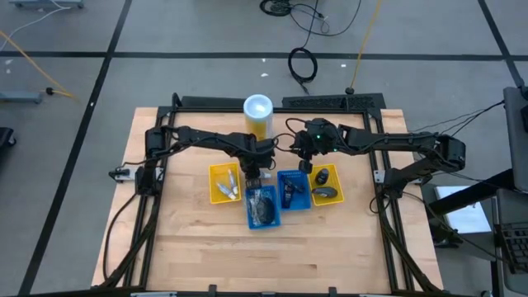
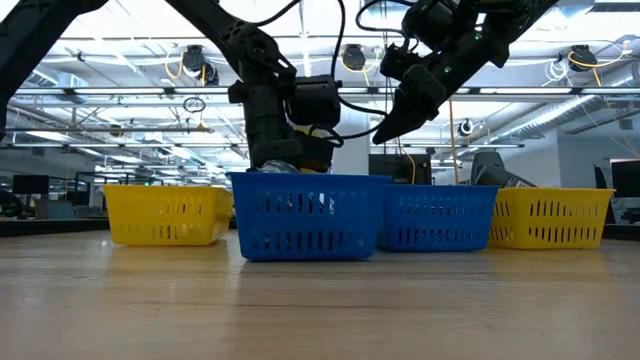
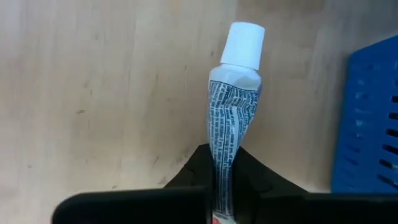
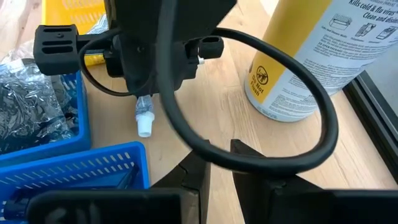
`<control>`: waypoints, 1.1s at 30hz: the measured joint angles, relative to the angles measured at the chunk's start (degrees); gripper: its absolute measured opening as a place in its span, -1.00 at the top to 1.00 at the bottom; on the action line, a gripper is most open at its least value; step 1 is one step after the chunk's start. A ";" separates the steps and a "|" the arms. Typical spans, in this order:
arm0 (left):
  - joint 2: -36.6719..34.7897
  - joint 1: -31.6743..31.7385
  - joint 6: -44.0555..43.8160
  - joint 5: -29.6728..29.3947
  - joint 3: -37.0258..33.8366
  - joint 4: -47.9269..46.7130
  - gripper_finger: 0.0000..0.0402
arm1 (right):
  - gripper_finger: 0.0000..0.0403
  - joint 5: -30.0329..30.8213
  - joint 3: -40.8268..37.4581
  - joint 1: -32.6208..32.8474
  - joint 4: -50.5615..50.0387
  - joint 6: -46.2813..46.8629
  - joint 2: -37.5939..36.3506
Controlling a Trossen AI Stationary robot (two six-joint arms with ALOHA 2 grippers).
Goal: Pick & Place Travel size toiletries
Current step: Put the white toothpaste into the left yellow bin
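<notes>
My left gripper (image 1: pixel 253 172) is shut on a little white tube with blue print (image 3: pixel 229 106), which also shows in the right wrist view (image 4: pixel 144 117). It hovers over bare wood to the right of the left yellow tray (image 1: pixel 224 183), which holds more white tubes, and just beyond the blue trays. My right gripper (image 4: pixel 221 165) hangs empty above the far edge of the second blue tray (image 1: pixel 292 190), its fingers a narrow gap apart. The near blue tray (image 1: pixel 262 208) holds black discs in clear wrap (image 4: pixel 31 112). Dark oval pieces lie in the right yellow tray (image 1: pixel 326 186). My left gripper pinches the tube's flat tail end (image 3: pixel 222 177) between its two fingers, coming from above and pointing down. The tube sticks out sideways from the fingers, nearly flat, with its white cap (image 3: pixel 244 45) pointing right over the wood. Whether the cap touches the table cannot be told.
A tall yellow canister with a white lid (image 1: pixel 258 115) stands just beyond both grippers, close to the right one (image 4: pixel 311 56). The four trays sit in a row across the table's middle (image 2: pixel 305 215). Bare wood lies toward the near edge (image 1: pixel 264 256).
</notes>
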 joint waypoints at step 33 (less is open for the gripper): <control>-25.88 -0.48 -14.76 0.19 0.72 -25.39 0.91 | 0.71 0.24 0.00 -0.02 0.96 -11.56 0.00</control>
